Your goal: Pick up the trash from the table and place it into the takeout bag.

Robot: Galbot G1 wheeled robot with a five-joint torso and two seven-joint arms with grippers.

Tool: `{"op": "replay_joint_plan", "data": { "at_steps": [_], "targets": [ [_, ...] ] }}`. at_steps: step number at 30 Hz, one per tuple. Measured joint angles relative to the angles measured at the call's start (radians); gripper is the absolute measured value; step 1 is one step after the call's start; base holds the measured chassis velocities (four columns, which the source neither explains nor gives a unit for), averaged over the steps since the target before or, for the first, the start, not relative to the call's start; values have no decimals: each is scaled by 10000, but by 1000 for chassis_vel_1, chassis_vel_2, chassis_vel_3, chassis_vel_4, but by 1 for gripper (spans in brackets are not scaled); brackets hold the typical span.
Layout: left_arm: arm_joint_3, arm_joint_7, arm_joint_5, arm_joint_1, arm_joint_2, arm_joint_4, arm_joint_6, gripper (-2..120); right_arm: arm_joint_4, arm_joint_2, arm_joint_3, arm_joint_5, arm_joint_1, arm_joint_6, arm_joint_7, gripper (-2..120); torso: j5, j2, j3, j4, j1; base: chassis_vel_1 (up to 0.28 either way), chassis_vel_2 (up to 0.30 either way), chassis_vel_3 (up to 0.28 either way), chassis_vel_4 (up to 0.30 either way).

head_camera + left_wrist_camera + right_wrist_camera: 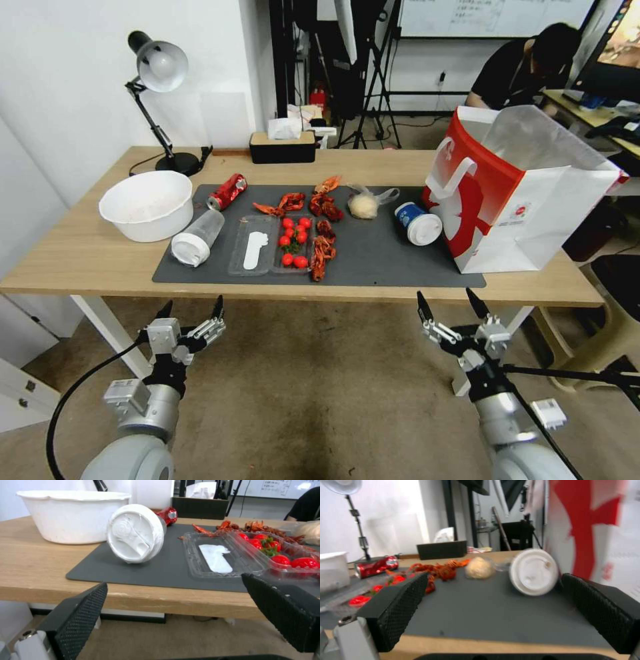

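Note:
On the table's (80, 257) dark mat (380, 257) lies the trash. A frosted plastic cup (197, 239) lies on its side, white lid (136, 533) toward me. A dented red can (227, 192) lies behind it. A clear bag with a beige lump (365, 203) and a blue-white lidded cup (418, 223) lie further right. The red-and-white takeout bag (520, 193) stands open at the table's right end. Both grippers hang open below the front edge: the left gripper (191, 311) before the frosted cup, the right gripper (447, 300) before the blue-white cup (533, 571).
A large white basin (147, 203) sits left of the mat. A clear tray (257, 257) with cherry tomatoes (293, 240) and red crayfish shells (323, 230) fill the mat's middle. A desk lamp (157, 73) and black tissue box (282, 147) stand at the back.

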Motion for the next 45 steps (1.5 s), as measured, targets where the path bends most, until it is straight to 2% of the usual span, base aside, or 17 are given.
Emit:
{"op": "replay_joint_plan", "data": {
  "at_steps": [16,23,32,34,45],
  "targets": [
    [-21,-30,53,51,2,-40,-41,100,215,-236,-128,95,426,-465,86,100,0,0,0,1,0,0,0,0,0],
    [-31,-49,57,100,21,-105,-81,100,474,-951,-654,392,1511,-1455,323,100,1,0,0,-1,0,0,0,0,0],
    [-16,-58,97,132,-13,-165,-102,100,524,-1503,-1382,558,3015,-2309,812,100,0,0,1,2,1,0,0,0,0],
    [-18,-52,109,140,-50,-165,-112,100,493,-1750,-1616,895,3608,-2903,951,100,-1,0,0,-1,0,0,0,0,0],
    [-39,-99,180,135,-117,-206,-114,100,-360,-2661,-2307,1453,5842,-4510,1489,100,1,-1,2,-1,1,0,0,0,0]
  ]
}}
